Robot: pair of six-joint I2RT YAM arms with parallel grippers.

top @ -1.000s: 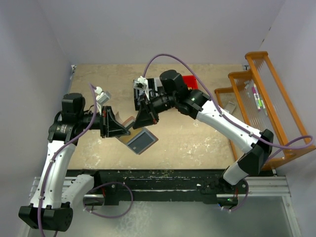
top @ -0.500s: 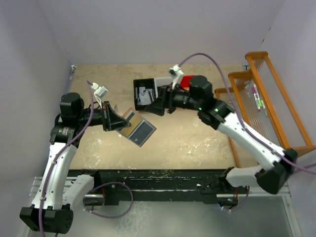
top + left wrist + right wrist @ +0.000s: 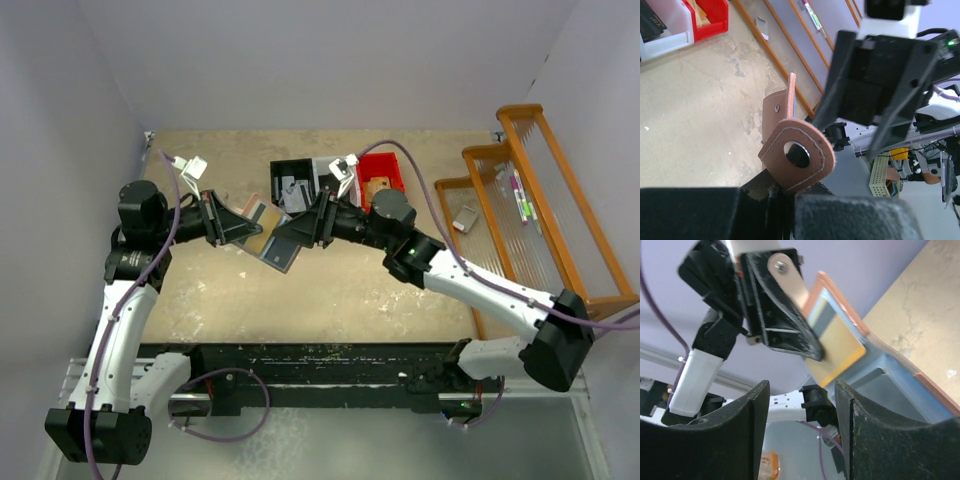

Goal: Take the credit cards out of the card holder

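Note:
My left gripper is shut on the card holder and holds it up above the table, unfolded. The left wrist view shows its salmon-pink snap tab sticking out of my shut left gripper. The right wrist view shows the holder's blue-grey inside and a flat grey-and-tan rectangle on it, possibly one of the credit cards. My right gripper is open just right of the holder. In its own view the right gripper has nothing between its fingers, a little short of the holder's edge.
A black bin with grey flat pieces stands behind the grippers, beside a white bin and a red bin. An orange rack runs along the table's right side.
My right gripper, shut beside the holder a second ago, opened there. My left gripper carried the holder farther back.

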